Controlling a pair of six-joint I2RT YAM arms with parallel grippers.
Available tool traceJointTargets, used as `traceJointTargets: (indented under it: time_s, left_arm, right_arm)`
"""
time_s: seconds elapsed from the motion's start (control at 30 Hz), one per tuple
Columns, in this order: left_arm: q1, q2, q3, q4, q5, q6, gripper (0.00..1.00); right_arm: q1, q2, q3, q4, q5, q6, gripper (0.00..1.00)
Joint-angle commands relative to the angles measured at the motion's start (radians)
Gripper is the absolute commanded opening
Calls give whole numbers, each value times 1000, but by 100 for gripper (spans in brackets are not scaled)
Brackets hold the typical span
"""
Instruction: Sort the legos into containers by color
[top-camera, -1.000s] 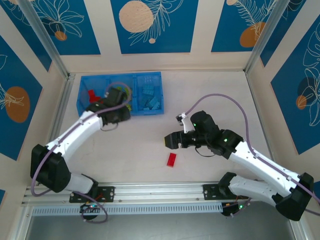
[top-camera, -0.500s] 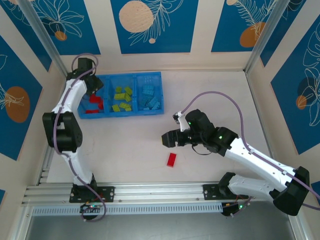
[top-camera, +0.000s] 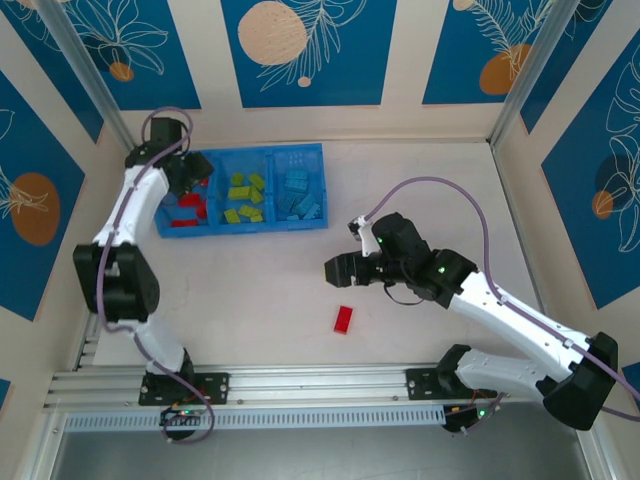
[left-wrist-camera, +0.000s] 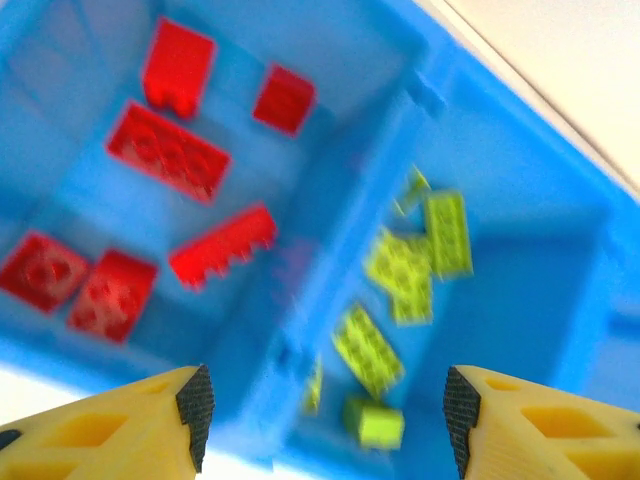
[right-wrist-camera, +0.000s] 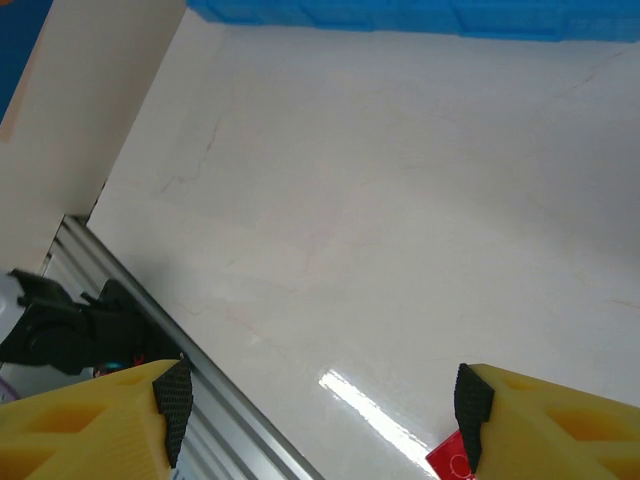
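I am hovering the left gripper (left-wrist-camera: 325, 400) over the blue tray (top-camera: 240, 151), its fingers spread wide and carrying nothing, right above the divider between the left and middle compartments. Below it I am seeing red bricks (left-wrist-camera: 165, 150) lying in the left compartment and lime green bricks (left-wrist-camera: 400, 270) in the middle one. Light blue bricks (top-camera: 300, 195) are sitting in the right one.

I am holding the right gripper (top-camera: 338, 270) above the open table (top-camera: 430, 190), likewise spread wide and empty. A lone red brick (top-camera: 343, 319) is lying just on the near side of it, well apart from the tray.

I am judging the sort nearly finished: that one brick is all I am finding outside the tray, and it belongs in the left compartment. Room around it is looking generous. The aluminium rail (top-camera: 320, 378) is running along the table's near edge, past the brick, and the tray is sitting close to the left side wall (top-camera: 60, 130).
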Motion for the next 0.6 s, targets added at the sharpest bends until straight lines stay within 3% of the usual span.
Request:
traceJointTargets:
  time_s: [0.0,0.17,0.33,0.43,0.57]
  left_arm:
    - [-154,-175,-150,51,49,13,63]
    - [-471,-306,-325,54,-62,7,62]
    - [-783,-259,-401,42,-153,-35,61]
    - [-915,-145,-389,42,-154,-45,62]
    - [-1018,-14,-360,60,-135,-64,68]
  right_arm:
    - [-57,-15,9,-8,-8,38,72]
    - [-166,-82,-31,-9,-85,66,72]
    - [-281,-175,-64,-60,-110,84,72]
    - [-335,-211,-73,-94,-130,91,72]
    - [-367,-248,-81,-131,-128,82,72]
